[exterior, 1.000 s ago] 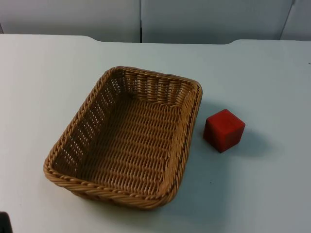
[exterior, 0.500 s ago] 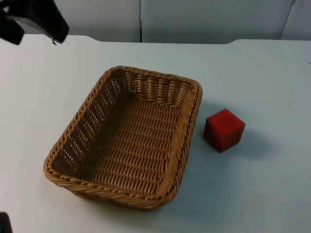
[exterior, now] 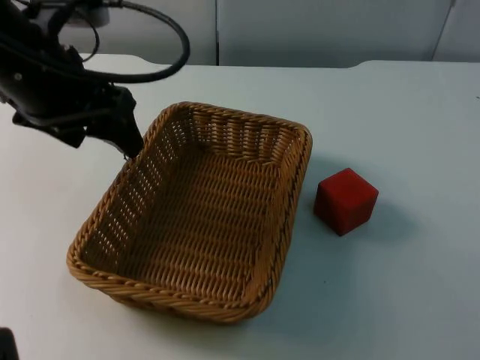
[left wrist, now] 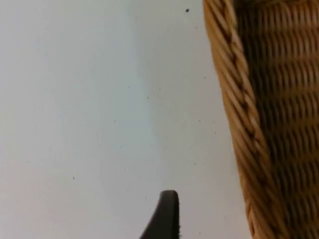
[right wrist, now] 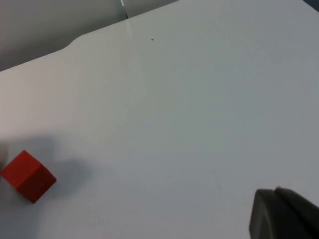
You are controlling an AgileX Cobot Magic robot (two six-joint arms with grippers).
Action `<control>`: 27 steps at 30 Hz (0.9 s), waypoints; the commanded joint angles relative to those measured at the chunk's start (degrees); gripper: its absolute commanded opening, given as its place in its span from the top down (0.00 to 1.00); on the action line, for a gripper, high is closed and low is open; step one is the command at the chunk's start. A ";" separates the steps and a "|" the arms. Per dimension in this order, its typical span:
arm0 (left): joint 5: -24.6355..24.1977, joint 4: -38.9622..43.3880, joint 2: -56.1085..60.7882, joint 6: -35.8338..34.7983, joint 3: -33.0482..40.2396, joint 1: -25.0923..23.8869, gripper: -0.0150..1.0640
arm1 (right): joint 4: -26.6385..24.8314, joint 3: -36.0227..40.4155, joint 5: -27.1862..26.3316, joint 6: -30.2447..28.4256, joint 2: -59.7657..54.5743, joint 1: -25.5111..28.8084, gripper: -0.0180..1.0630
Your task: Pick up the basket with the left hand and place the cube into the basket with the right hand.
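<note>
A brown woven basket [exterior: 289, 217] stands empty at the table's middle. To its right, a short way off, sits a red cube [exterior: 345, 201]. My left gripper [exterior: 111, 142] has come in from the upper left and hovers open just outside the basket's left rim, near its far corner. In the left wrist view one black fingertip [left wrist: 167, 215] stands over bare table beside the basket's rim [left wrist: 239, 124]. In the right wrist view the right gripper [right wrist: 281, 215] is shut and empty, well away from the cube [right wrist: 27, 177].
The white table [exterior: 405, 300] ends at the grey partition wall [exterior: 315, 30] behind. Open table lies to the right of the cube and in front of the basket.
The left arm has swung in from the upper left corner and come down beside the basket's left rim. Basket and cube have not moved.
</note>
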State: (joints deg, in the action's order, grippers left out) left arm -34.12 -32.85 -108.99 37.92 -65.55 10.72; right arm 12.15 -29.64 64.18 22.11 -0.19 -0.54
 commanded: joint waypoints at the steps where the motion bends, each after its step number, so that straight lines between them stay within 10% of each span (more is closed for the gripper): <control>1: 0.78 -2.28 -1.83 0.86 -0.55 0.42 0.27 | 0.56 0.20 -0.31 0.16 0.19 0.54 0.98; 11: 0.20 -10.66 -6.50 6.55 -0.55 0.42 0.30 | 0.56 0.20 -0.31 0.16 0.19 0.54 0.98; 19: 3.01 -10.52 -7.65 6.84 -0.84 0.30 0.99 | 0.56 0.20 -0.31 0.16 0.19 0.54 0.98; 27: -2.50 -10.14 -7.45 3.98 -5.51 0.30 0.99 | 0.56 0.20 -0.31 0.16 0.19 0.54 0.98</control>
State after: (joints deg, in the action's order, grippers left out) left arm -35.32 -42.71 -116.87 43.19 -69.47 10.72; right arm 12.15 -29.64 64.18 22.11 -0.19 -0.54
